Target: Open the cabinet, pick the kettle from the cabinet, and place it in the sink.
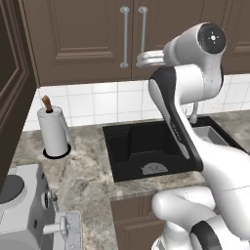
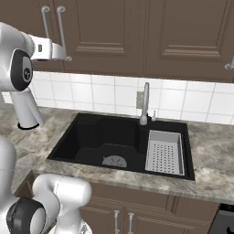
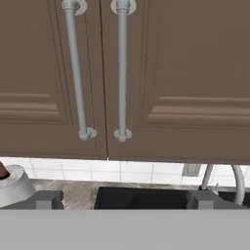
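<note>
Nearest our base cameras we note the white arm (image 1: 195, 146), rising in front of the sink (image 1: 141, 146) and folding back up toward the cabinet (image 1: 97, 39). We take the sink as our landmark: a black basin recessed in the grey marbled bench (image 1: 83, 176), with a round drain (image 2: 114, 161) on its floor. Inside the sink, at its right end, lies a grey perforated tray (image 2: 164, 152); behind the sink stands a slim faucet (image 2: 145, 104) against the white tiled wall (image 2: 91, 93). Left of the sink on the bench stands a white paper-towel roll (image 1: 52, 131) with a brown knob. Directly above the sink hangs the cabinet, both doors closed, the two long silver bar handles (image 3: 122, 73) side by side at the centre seam. We see the pincer (image 3: 124, 199) raised above the sink, level with the lower ends of those handles and facing the doors; its two dark fingertips (image 3: 46, 199) stand wide apart and hold nothing, not touching either handle. We cannot see the kettle with the doors closed. Brown cupboard doors (image 2: 151, 212) sit below the sink.
</note>
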